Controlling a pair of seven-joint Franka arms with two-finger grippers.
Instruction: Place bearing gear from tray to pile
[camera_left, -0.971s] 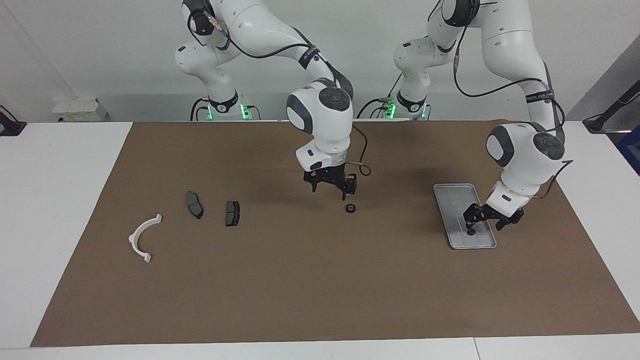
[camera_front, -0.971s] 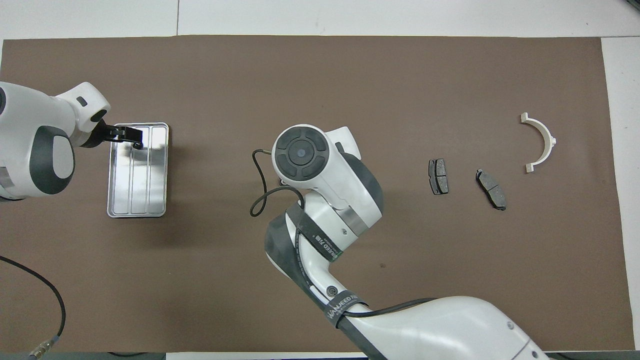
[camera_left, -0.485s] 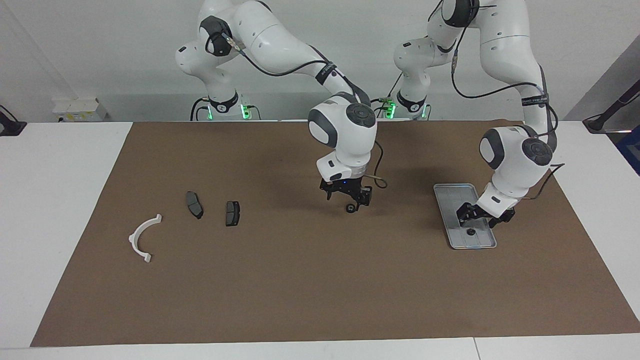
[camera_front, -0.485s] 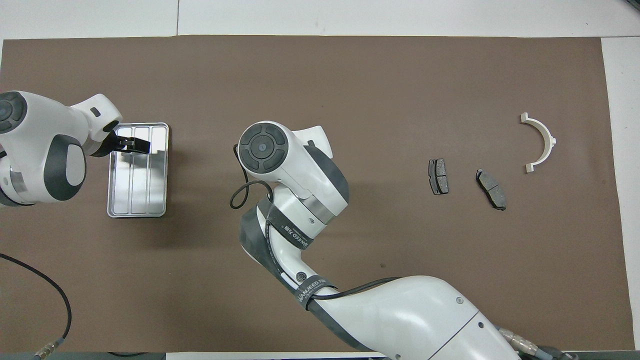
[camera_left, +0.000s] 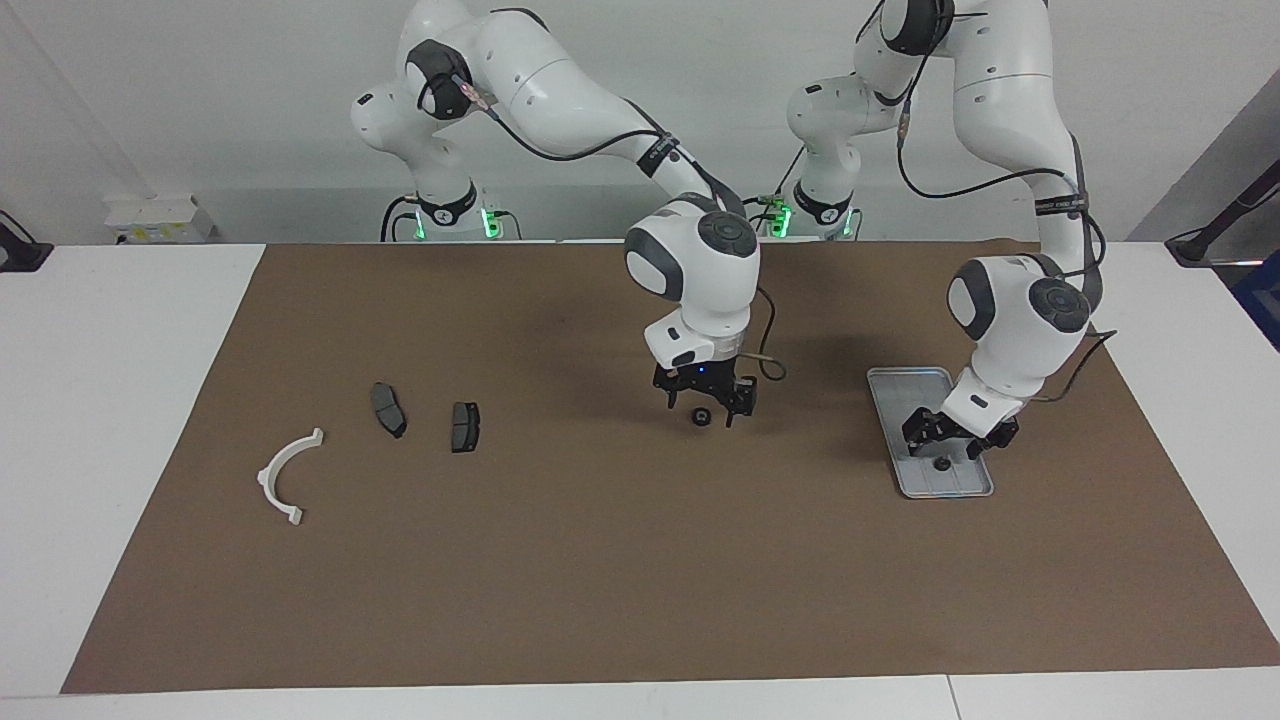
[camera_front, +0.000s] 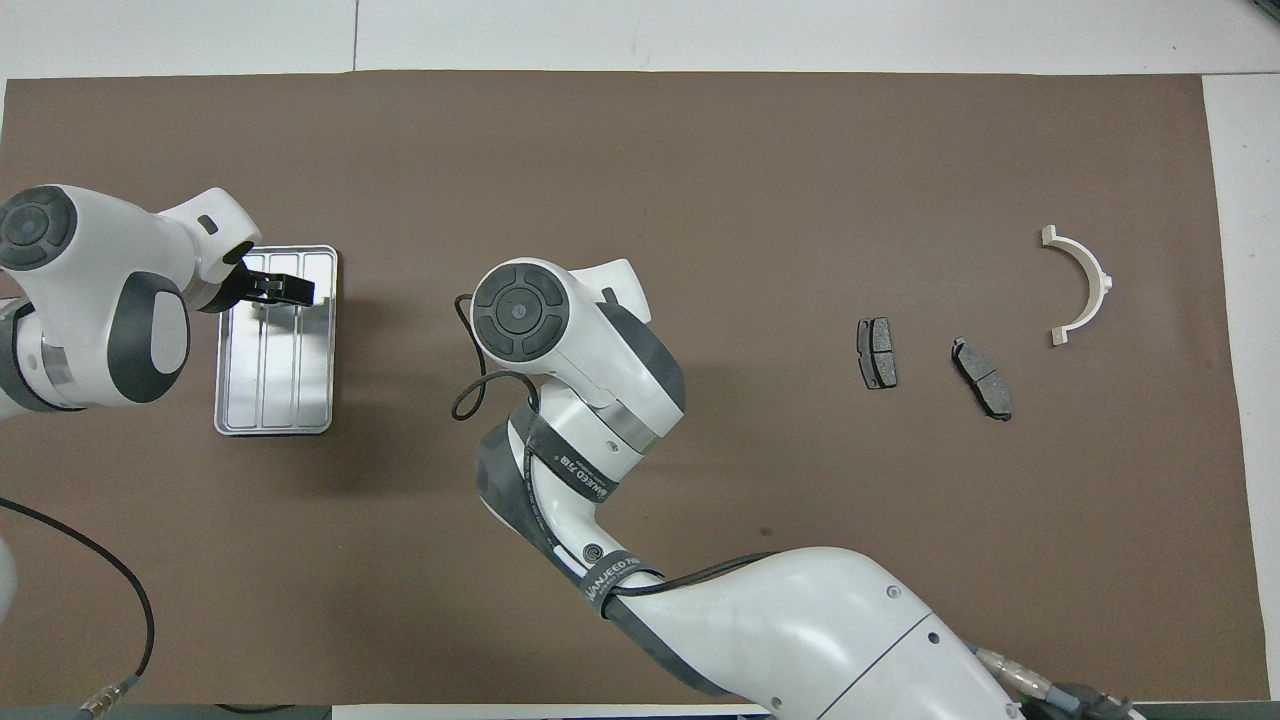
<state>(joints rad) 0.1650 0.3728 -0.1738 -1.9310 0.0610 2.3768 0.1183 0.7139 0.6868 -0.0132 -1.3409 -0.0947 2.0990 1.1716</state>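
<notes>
Focus on the right gripper: hangs low at centre frame in the facing view, fingers spread wide, gripping nothing. Hovers above the bearing gear, small and black, down on the brown mat below the fingertips; not touching. Hidden under its own wrist in the overhead view.

Over to the left gripper: hovers open and empty above the tray, at mid-height toward the left arm's end. Just under it on the tray, a second small black part.

Out to the pile, mid-height at the right arm's end: two dark pads side by side, then the white arc bracket lower in the frame, well apart from the gear.
</notes>
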